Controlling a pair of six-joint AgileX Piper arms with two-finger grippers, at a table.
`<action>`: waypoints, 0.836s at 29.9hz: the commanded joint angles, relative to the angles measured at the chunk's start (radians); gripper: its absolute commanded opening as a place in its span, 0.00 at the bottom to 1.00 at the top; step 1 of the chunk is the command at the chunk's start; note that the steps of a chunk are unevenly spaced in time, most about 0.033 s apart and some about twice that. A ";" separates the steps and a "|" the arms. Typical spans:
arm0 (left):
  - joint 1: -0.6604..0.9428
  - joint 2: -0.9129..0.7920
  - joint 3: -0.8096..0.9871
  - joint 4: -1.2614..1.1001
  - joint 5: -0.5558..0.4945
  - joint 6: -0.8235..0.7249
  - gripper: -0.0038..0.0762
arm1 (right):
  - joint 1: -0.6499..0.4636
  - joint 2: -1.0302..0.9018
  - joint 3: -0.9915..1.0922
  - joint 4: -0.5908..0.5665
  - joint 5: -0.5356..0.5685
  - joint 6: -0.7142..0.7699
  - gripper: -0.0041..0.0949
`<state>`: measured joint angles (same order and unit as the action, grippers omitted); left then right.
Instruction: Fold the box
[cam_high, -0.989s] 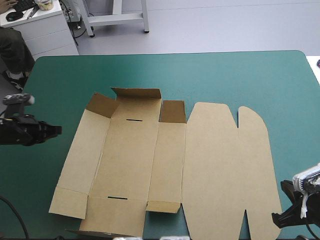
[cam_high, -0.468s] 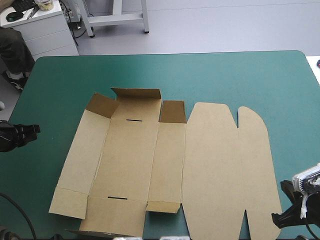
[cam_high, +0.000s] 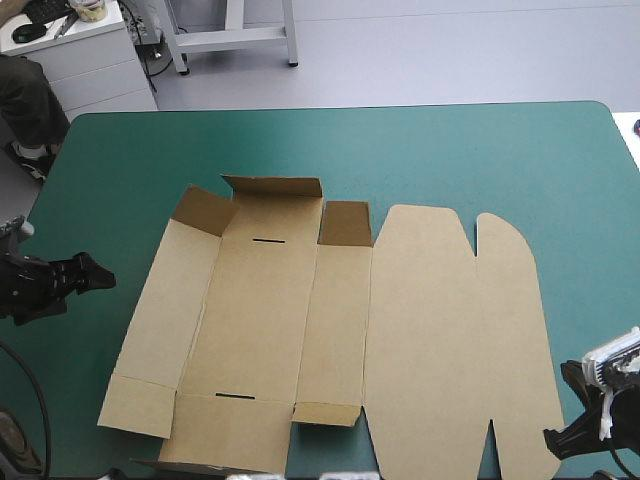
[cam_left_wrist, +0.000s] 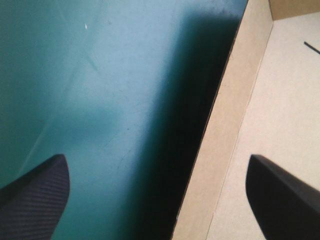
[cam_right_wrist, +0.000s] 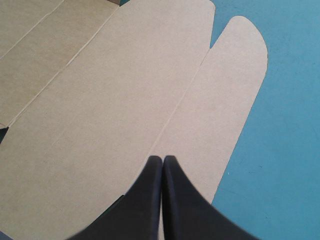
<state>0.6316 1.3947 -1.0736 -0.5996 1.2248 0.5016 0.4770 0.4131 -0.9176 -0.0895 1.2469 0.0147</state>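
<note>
Right gripper (cam_right_wrist: 162, 162) is clenched tight on nothing, with its tip at the near edge of the brown box (cam_right_wrist: 100, 100)'s rounded lid flap. The board lies flat and runs away ahead of it. Beside that flap it's just bare teal-green cover (cam_right_wrist: 290, 125), with plenty of free space out to the far edge. Left gripper (cam_left_wrist: 157, 160) is spread wide and empty. The box's long side panel sits just ahead between its fingers (cam_left_wrist: 35, 195), and open cover lies beside it. Farther ahead, the short end flaps (cam_high: 270, 188) stand up.
</note>
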 joint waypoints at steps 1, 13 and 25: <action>-0.028 0.002 0.025 -0.074 0.060 0.024 0.90 | -0.003 0.010 -0.022 -0.013 0.007 -0.015 0.02; -0.223 0.049 0.192 -0.075 0.064 0.112 0.90 | -0.003 0.010 -0.022 -0.013 0.007 -0.015 0.02; -0.303 0.049 0.218 -0.073 0.062 0.134 0.76 | -0.003 0.010 -0.022 -0.011 0.007 -0.015 0.02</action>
<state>0.3345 1.4718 -0.8380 -0.6296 1.2009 0.6314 0.4770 0.4131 -0.9176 -0.0895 1.2469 0.0096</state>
